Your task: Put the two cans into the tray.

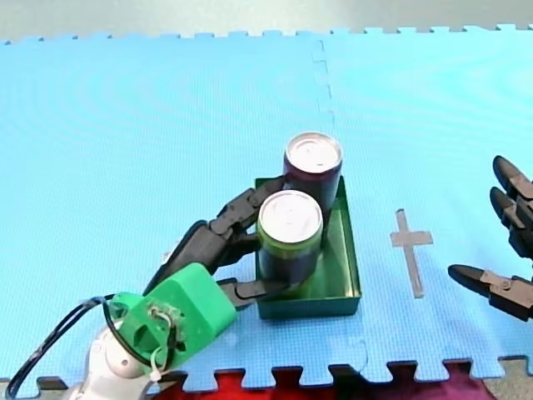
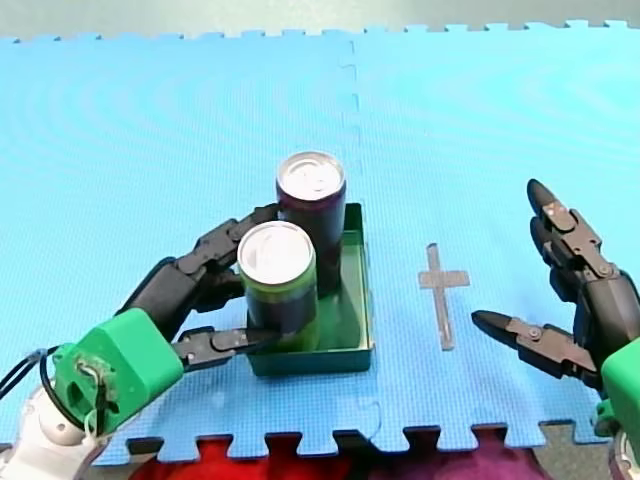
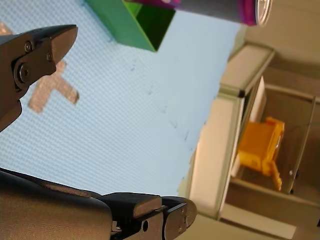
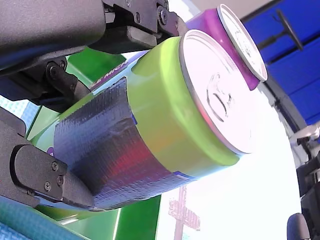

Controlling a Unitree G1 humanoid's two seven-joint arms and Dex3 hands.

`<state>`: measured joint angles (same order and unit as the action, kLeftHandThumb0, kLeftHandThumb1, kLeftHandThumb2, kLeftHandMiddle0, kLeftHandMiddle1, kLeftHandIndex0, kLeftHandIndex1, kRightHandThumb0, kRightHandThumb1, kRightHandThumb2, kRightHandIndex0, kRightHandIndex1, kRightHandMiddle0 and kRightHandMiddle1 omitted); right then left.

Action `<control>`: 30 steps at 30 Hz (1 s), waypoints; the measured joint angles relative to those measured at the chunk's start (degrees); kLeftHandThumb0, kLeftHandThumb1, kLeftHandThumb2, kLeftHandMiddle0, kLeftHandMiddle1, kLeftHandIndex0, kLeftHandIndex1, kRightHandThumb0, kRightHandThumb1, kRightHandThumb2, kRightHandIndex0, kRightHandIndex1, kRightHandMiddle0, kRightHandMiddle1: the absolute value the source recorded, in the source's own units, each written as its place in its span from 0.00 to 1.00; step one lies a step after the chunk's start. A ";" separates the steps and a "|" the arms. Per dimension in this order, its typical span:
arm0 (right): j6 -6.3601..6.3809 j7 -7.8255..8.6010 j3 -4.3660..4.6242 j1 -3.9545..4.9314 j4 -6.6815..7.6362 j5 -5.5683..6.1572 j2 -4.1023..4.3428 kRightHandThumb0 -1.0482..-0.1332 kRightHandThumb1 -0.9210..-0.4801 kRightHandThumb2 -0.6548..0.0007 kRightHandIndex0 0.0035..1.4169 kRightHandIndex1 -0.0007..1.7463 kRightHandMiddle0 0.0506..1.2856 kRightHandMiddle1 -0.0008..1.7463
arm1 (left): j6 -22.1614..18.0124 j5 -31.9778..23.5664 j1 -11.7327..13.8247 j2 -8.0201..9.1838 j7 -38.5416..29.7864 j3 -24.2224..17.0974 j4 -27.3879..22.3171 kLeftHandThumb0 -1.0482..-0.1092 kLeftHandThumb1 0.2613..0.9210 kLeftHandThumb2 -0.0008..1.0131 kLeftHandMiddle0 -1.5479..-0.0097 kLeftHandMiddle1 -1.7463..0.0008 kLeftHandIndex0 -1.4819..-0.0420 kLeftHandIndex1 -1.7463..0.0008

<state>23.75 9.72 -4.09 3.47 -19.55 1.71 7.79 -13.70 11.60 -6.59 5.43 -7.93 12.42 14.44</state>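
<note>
- Left robot hand (image 1: 208, 246) right up close at the near-left of the blue foam mat (image 1: 125, 125), and it's wrapped around the green can (image 1: 289, 237): fingers on the can's left side, thumb pressing in from the near side.
- Green can upright at the near end of the green tray (image 1: 310, 307), its lower part down inside the walls; whether it sits on the tray floor, can't tell.
- Second wrist view is tight on that grip: black fingers (image 4: 45, 180) clamp a dark tape band (image 4: 115, 145) round the can.
- Purple can (image 1: 312, 171) stands upright at the tray's far end, just behind the green one.
- Over on the right, the right robot hand (image 2: 590, 310) has its fingers extended and holds nothing, near a grey tape cross (image 2: 440, 300).
</note>
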 measured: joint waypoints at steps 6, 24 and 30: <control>0.01 -0.01 -0.01 0.00 0.01 -0.01 0.02 0.25 0.43 1.00 0.13 0.00 0.16 0.00 | -0.07 0.76 0.09 0.51 -0.10 0.29 -0.66 0.00 1.00 0.16 0.73 1.00 0.86 1.00; -1.45 -0.06 0.14 -0.03 1.61 -0.04 0.04 0.23 0.41 1.00 0.13 0.00 0.16 0.00 | 3.95 -2.32 2.41 3.86 -4.25 -2.21 -7.72 0.00 1.00 0.16 0.74 1.00 0.86 1.00; -1.57 -0.06 0.05 -0.13 1.65 0.11 0.04 0.23 0.41 1.00 0.13 0.00 0.16 0.00 | 5.44 -2.66 2.38 4.46 -4.42 -2.89 -8.57 0.00 1.00 0.14 0.72 0.99 0.86 1.00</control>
<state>22.19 9.66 -4.03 3.35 -17.91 1.82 7.84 -8.26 8.94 -4.21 9.89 -12.35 9.53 5.87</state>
